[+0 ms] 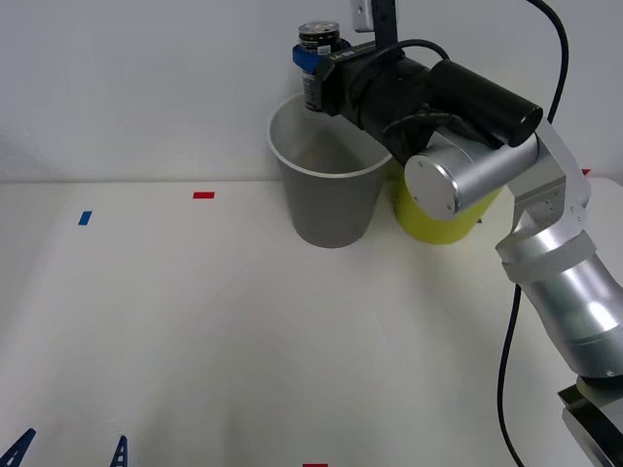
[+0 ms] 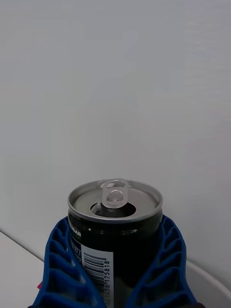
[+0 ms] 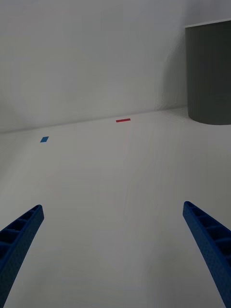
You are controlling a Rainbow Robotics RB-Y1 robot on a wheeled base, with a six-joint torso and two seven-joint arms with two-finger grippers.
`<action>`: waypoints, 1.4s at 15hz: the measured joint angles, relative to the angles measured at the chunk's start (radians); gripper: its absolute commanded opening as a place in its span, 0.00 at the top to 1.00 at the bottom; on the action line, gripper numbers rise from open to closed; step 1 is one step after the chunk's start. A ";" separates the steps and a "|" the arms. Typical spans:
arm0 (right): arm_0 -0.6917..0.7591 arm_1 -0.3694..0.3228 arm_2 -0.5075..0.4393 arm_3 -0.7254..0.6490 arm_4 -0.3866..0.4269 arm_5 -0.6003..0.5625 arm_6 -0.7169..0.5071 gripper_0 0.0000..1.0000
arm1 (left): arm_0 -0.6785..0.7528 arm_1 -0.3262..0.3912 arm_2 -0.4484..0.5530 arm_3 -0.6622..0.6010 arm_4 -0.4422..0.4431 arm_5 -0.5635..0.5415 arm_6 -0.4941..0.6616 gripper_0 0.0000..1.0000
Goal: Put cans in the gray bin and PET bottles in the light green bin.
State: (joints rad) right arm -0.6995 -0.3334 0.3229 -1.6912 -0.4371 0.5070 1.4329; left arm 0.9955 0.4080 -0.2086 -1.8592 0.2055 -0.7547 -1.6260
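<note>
Can (image 1: 313, 60) clamped upright in right claw (image 1: 310, 68) above gray bin (image 1: 331, 199), not yet released; light green bin (image 1: 433, 219) alongside. Left claw (image 3: 115, 250) spread open, idle over worktop (image 1: 195, 321).

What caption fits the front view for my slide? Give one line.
Right end effector holds the can upright above the gray bin, beside the green bin.
</note>
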 measured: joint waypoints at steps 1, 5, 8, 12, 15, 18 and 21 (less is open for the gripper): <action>0.000 -0.004 0.000 0.001 0.000 -0.001 0.000 1.00 | 0.000 0.000 0.000 0.000 0.000 0.000 0.000 0.00; 0.000 -0.013 0.000 0.001 0.000 -0.014 -0.003 0.02 | 0.000 0.000 0.000 0.000 0.000 0.000 0.000 0.00; 0.000 -0.018 -0.001 0.000 -0.002 -0.016 -0.005 0.00 | 0.000 0.000 0.000 0.000 0.000 0.000 0.000 0.00; 0.001 -0.028 -0.001 -0.005 -0.015 -0.015 -0.006 0.00 | 0.000 0.000 0.000 0.000 0.000 0.000 0.000 0.00; 0.001 -0.036 -0.001 -0.005 -0.026 -0.015 -0.002 0.00 | 0.000 0.000 0.000 0.000 0.000 0.000 0.000 0.00; 0.001 -0.048 -0.001 -0.007 -0.038 -0.015 0.002 0.00 | 0.000 0.000 0.000 0.000 0.000 0.000 0.000 0.00; 0.012 -0.066 -0.016 -0.066 -0.049 0.065 -0.005 0.00 | 0.000 0.000 0.000 0.000 0.000 0.000 0.000 0.00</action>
State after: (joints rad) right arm -0.6875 -0.3993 0.3068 -1.7577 -0.4856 0.5719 1.4280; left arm 0.9955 0.4080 -0.2086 -1.8592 0.2055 -0.7547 -1.6260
